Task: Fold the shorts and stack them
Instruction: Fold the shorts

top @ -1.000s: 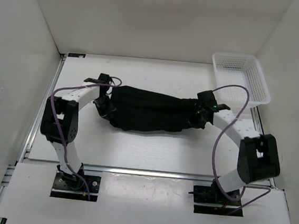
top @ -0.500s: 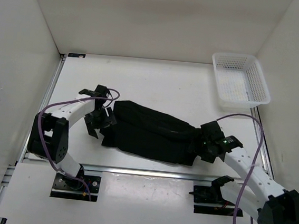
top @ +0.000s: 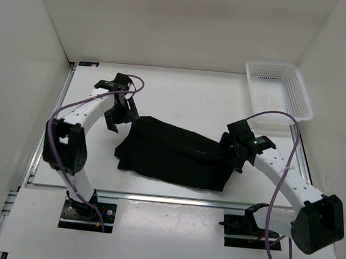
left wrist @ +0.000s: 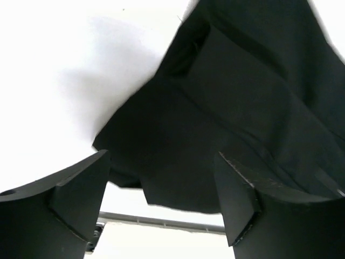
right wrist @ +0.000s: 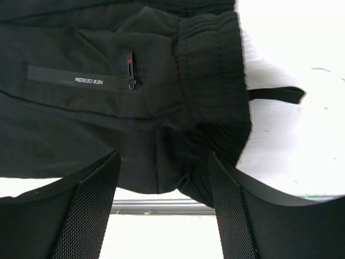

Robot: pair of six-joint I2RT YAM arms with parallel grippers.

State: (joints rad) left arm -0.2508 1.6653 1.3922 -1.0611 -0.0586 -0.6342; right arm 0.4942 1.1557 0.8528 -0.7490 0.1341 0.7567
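Observation:
The black shorts (top: 173,155) lie in a long folded bundle on the white table, stretching from left of centre toward the front right. My left gripper (top: 120,116) hovers open just off their upper left end; in the left wrist view its fingers (left wrist: 75,199) are spread above the leg hems (left wrist: 232,108) with nothing between them. My right gripper (top: 232,150) is open over the right end. The right wrist view shows the elastic waistband (right wrist: 210,65), a zip pocket (right wrist: 131,73), and a drawstring loop (right wrist: 277,95) under its mesh-padded fingers (right wrist: 91,208).
A white mesh basket (top: 279,94) stands at the back right corner. The metal rail of the table's front edge (top: 166,198) runs just beyond the shorts. White walls close in the left, back and right sides.
Both grippers were shut on the ends of the stretched shorts; they have opened and let go. The shorts now rest lower, nearer the front edge, and both arms have risen slightly.

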